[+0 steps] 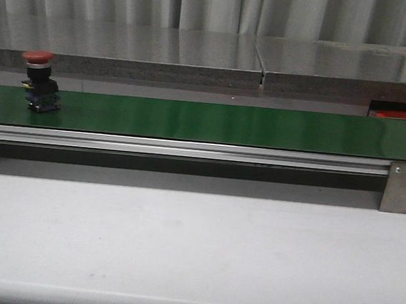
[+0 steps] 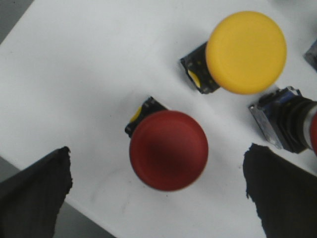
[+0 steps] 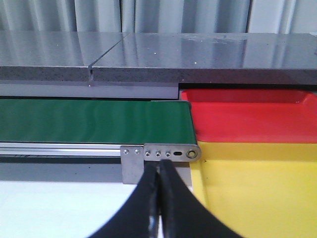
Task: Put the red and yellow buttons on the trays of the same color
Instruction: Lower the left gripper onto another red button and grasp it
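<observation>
Red button (image 1: 38, 79) stands upright on green belt (image 1: 206, 121), at belt's far left end in front view; cap slightly blurred. Left wrist cam: another red button (image 2: 168, 149) on white surface (image 2: 74, 84), yellow button (image 2: 246, 52) near it, a third switch body (image 2: 285, 124) standing upright just beside, cap cut off by frame edge. Left fingers (image 2: 158, 198) spread wide, nothing held, red cap sits between them. Right fingers (image 3: 159, 198) pressed together, empty, pointing at belt's end bracket (image 3: 161, 153). Red tray (image 3: 252, 119) sits just past belt's end, yellow tray (image 3: 257, 188) touching red tray's near edge.
</observation>
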You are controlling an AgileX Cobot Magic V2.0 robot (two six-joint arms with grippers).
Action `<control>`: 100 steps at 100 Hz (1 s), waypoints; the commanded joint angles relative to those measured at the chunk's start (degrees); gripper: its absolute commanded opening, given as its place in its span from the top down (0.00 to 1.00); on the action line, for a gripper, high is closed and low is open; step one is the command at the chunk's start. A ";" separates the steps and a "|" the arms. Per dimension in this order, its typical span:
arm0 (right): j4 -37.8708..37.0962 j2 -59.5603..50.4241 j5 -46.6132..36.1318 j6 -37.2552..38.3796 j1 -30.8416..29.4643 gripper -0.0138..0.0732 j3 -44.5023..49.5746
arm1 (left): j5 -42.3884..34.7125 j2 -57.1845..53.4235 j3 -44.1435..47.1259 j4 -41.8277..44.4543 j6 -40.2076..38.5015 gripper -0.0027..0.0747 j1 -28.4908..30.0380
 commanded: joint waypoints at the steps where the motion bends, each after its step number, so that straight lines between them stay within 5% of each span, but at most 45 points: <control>1: -0.47 -0.66 -5.17 -0.34 0.12 0.92 -1.01 | -3.20 -1.78 -2.50 -0.33 0.38 0.12 0.15; 48: -0.47 -0.66 -5.17 -0.34 0.12 0.92 -1.01 | -3.10 2.35 -6.31 -0.23 0.48 0.20 0.15; 69: -0.47 -0.66 -5.17 -0.34 0.12 0.92 -1.01 | -1.43 2.35 -6.31 -1.29 0.48 0.46 0.15; 100: -0.47 -0.66 -5.17 -0.34 0.12 0.92 -1.01 | 0.51 2.25 -6.31 -2.08 0.48 0.99 0.15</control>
